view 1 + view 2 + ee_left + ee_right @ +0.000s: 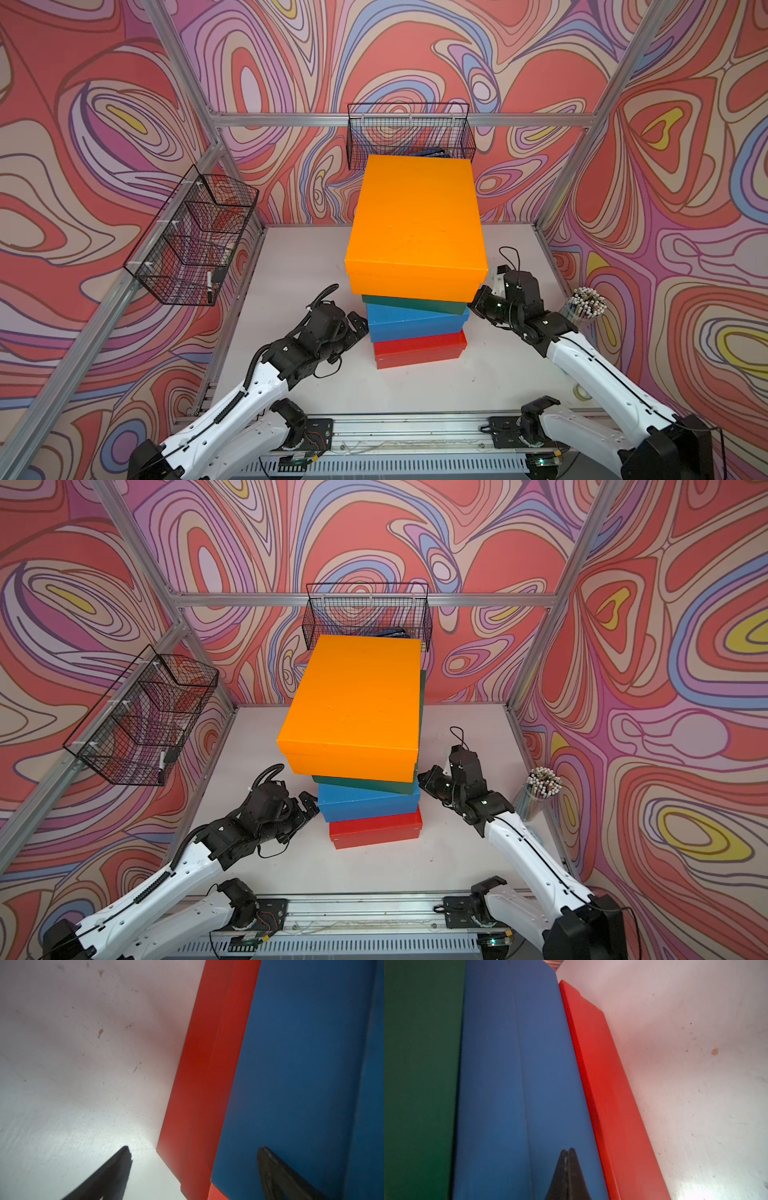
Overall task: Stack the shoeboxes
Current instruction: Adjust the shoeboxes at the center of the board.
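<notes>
Mid-frame on the surface (299,291) I see the stack seemingly finished, red box (417,353), blue box (415,324), green box (415,304), orange box (415,220) topmost and askew; left end effector (358,328) gapes empty, right end effector (478,301) pinched together, flanking it.

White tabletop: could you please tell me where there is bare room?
Bare: between the red cardboard shoebox and the aluminium front rail, and the back left corner. Crowded: the left gripper and right gripper flank the stack; a clear pencil jar stands right.
</notes>
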Robot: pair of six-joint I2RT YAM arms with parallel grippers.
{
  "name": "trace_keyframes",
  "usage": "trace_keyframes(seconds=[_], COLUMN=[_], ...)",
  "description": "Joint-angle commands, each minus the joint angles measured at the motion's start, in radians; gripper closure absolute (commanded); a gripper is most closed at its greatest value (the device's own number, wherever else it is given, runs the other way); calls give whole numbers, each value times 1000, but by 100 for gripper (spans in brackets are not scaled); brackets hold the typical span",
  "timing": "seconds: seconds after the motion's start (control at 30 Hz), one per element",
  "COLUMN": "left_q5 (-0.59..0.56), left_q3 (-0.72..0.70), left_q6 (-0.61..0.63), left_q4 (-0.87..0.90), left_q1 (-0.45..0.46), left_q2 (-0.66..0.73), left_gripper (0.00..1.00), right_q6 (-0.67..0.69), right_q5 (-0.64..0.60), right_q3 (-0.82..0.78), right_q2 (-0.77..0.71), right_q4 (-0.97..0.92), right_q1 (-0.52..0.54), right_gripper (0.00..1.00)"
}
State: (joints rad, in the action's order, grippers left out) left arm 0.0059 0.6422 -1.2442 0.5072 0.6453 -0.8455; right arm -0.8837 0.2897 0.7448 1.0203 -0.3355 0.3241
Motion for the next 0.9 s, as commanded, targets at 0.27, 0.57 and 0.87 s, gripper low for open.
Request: trace_keyframes(seconds=[0.27, 0.57, 0.87], left_q5=[-106, -143, -401], left_q3=[19, 58, 132], left_q6=[-81, -89, -104], left_q4=[27, 36, 402], left_q1=[167, 237, 235], left_q2=[-30, -31, 205], left_gripper=[4, 4, 2], right_q6=[-26, -34, 79], right_q5=[21, 7, -273], right_q3=[-26, 2, 167], right_q2=[-107, -166, -75], right_q4=[-99, -200, -370], right_q1=[32, 31, 30], right_gripper=[100, 100, 100])
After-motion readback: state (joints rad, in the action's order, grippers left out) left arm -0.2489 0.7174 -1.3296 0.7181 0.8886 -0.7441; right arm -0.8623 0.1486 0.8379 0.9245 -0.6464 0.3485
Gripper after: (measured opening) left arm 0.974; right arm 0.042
